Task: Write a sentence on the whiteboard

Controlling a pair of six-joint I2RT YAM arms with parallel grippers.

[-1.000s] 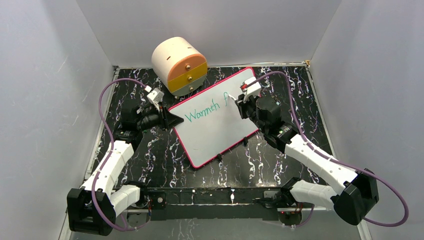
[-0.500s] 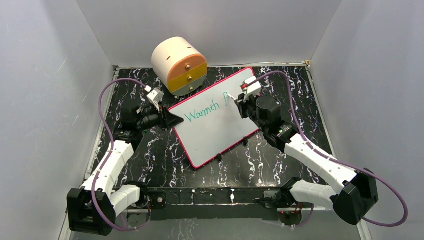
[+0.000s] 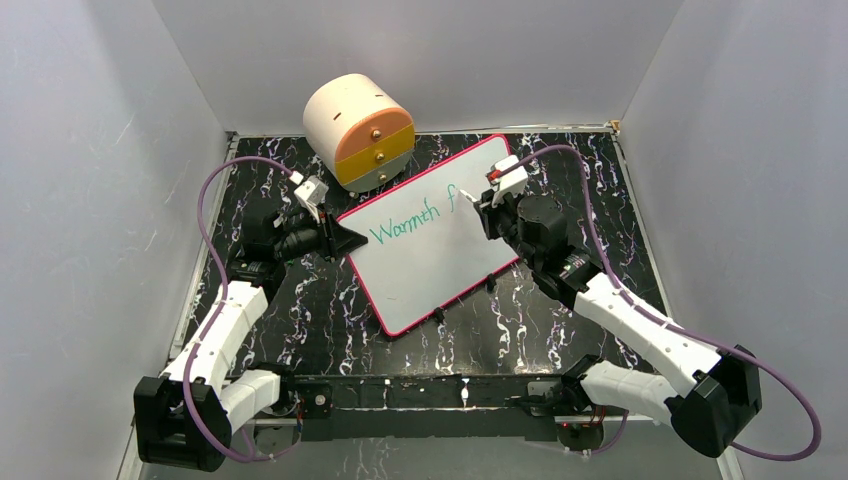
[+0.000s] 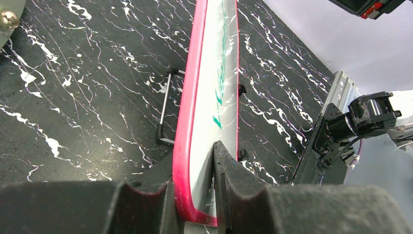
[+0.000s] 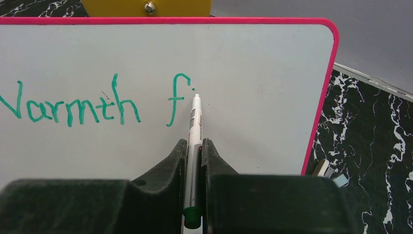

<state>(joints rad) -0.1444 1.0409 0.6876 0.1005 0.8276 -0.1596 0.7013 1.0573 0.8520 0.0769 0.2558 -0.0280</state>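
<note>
Green ink makes up the sentence (image 3: 405, 225), which reads "Warmth f" along the far side of the whiteboard (image 3: 430, 275). From above we see the whiteboard lying at a slant across the middle of the black marbled counter (image 3: 480, 330). Its far corner is near a cream drawer box (image 3: 358, 128), and one arm stands at each end. That view does not let us read either grip.

The left wrist view does. It looks along the board edge-on, and the left jaws are closed narrowly on the pink rim at the board's left corner, one finger on each face. It also shows a thin wire bracket (image 4: 164, 109) on the counter just beside the rim, which we cannot make out from above.

The right wrist view shows the right jaws pinched tight on a white marker (image 5: 195, 122). Its tip sits at a small green dot beside the "f"; we cannot tell whether it touches the board.

Of containers we find only the drawer box. Its orange and yellow drawers are shut, with a brass knob (image 5: 150, 7) showing on the yellow front, so we cannot tell what is inside.
</note>
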